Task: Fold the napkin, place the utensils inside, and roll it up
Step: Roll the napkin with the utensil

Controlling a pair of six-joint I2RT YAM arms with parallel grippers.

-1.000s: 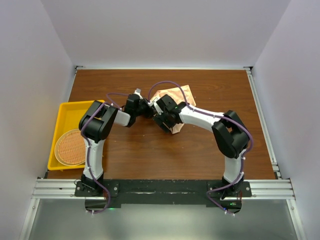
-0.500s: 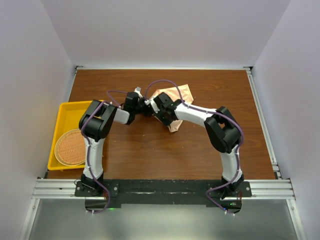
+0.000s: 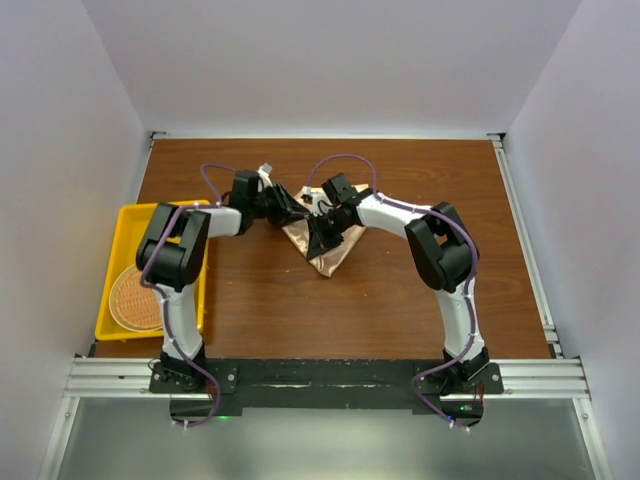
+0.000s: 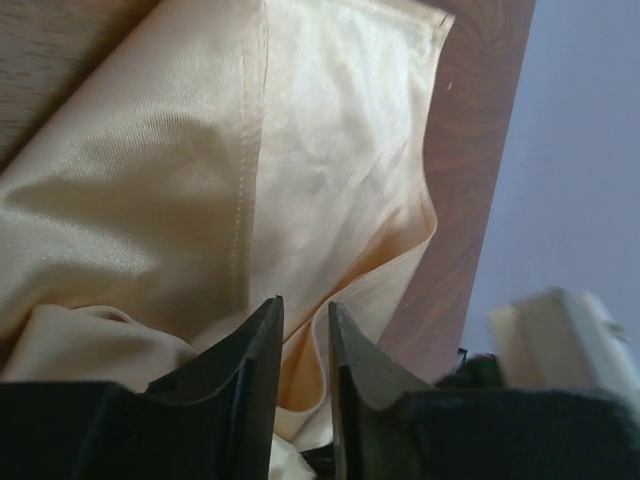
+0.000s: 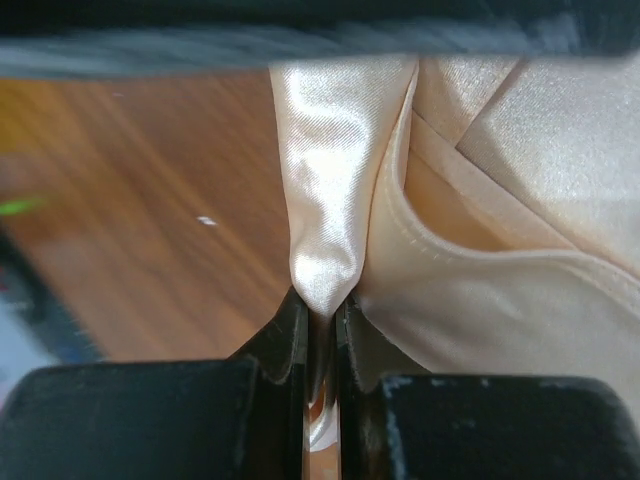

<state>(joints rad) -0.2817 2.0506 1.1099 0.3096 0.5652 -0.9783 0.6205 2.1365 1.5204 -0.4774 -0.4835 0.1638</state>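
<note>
My right pincer (image 5: 320, 305) is shut tight on a fold of the napkin (image 5: 500, 200). The shiny peach cloth is squeezed in it. My left pincer (image 4: 305, 310) is open a little bit, with a thin gap. The cloth sits right behind the gap, and I cannot tell if it touches.

The napkin is bunched up on the brown table (image 3: 400, 300), to the right of the yellow tray (image 3: 125, 215), not touching it. My left pincer is on the napkin's side nearer the tray. A round woven mat (image 3: 135, 300) lies inside the tray.
</note>
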